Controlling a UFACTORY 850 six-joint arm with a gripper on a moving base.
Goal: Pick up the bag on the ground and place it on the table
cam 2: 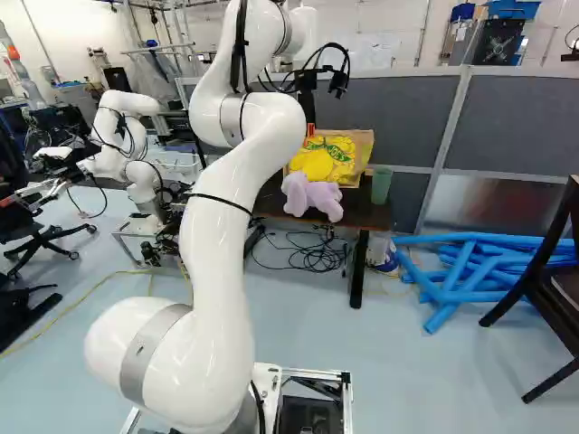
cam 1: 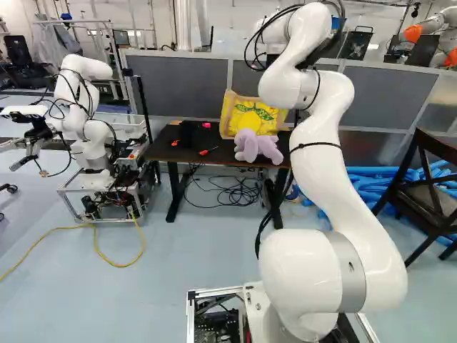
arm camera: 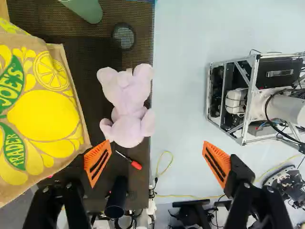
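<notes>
The arm (cam 2: pixel 217 244) is arched high; the gripper (cam 2: pixel 309 127) is pointed down, spread wide, above the near edge of the table (cam 2: pixel 364 213).

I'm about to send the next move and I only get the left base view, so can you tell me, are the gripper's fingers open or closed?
Observer: Open. The wrist view shows the gripper with its fingers wide apart, gripping nothing.
Operator: Anything on the table that I can't see?
Observer: Yes, a green cup. In the right base view it stands just right of the bag.
</notes>
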